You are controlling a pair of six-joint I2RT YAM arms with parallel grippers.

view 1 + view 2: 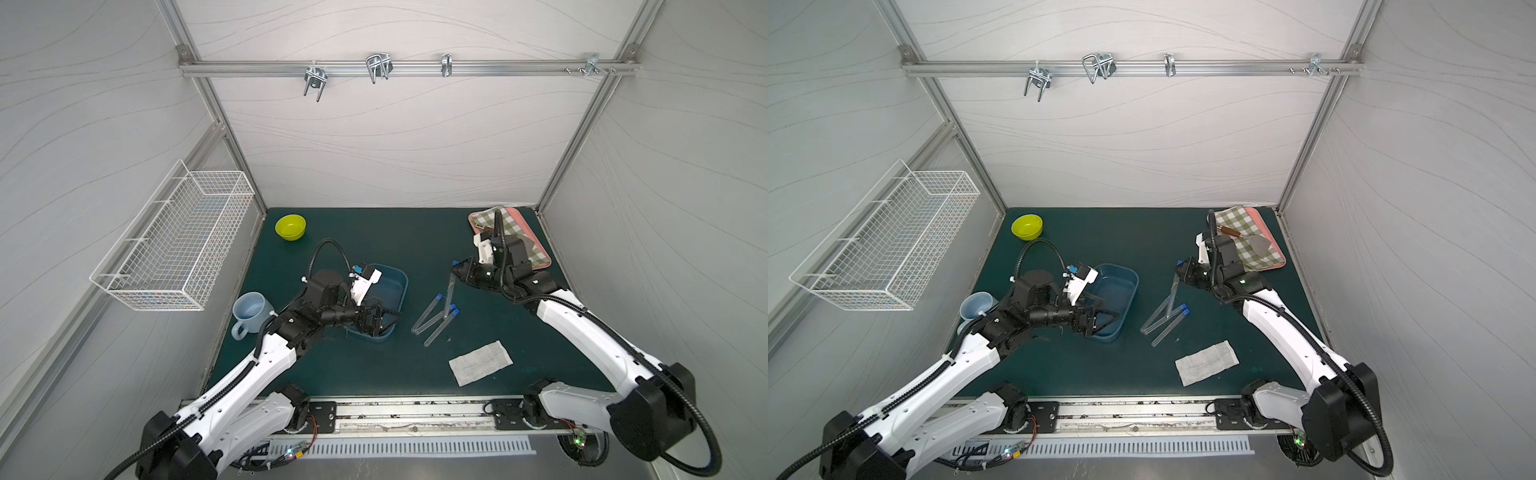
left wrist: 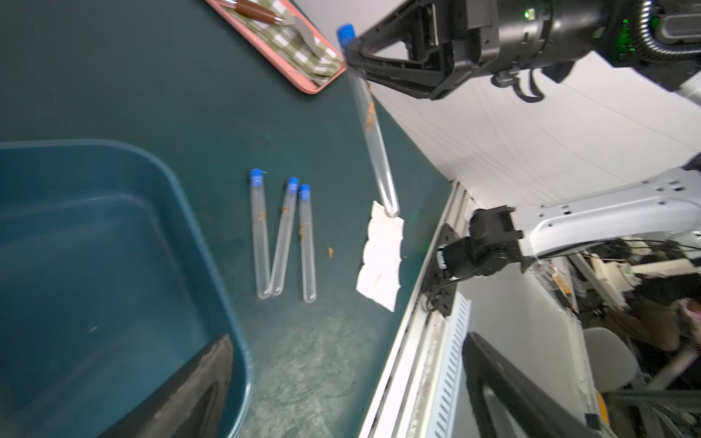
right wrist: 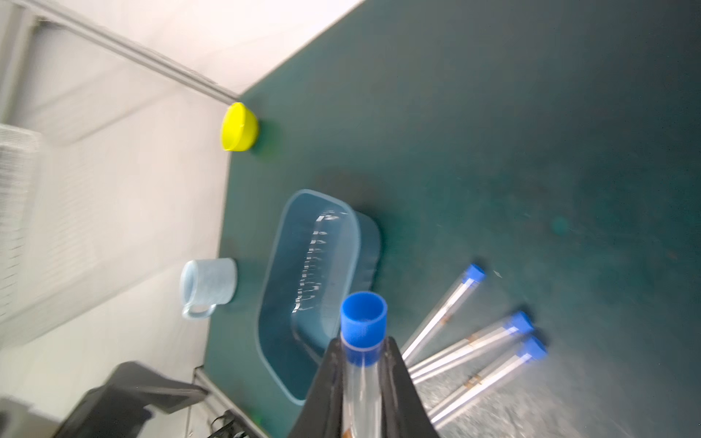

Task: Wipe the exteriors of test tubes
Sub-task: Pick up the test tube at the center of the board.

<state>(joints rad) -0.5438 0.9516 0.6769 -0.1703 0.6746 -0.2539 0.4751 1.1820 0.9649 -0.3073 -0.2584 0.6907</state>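
Green mat [image 1: 415,241] covers the whole table. On its left half sits the blue tray [image 1: 405,282], and the left gripper [image 1: 388,322] hovers over the tray's near end, jaws spread wide and holding nothing. The right gripper [image 1: 457,268] is up toward the back right, pinched narrow on the fourth tube [image 2: 373,140] just under its blue cap. That tube hangs tilted, cap up and rounded end down toward the front, apparently clear of the mat.

A white wipe [image 1: 480,362] lies flat near the front edge. Between it and the hanging tube, three tubes [image 2: 284,237] lie fanned on the mat, caps toward the back, with brown smears on them.

From the free left gripper the wipe lies off to the right, past the lying tubes. That empty gripper is probably the one to fetch it.
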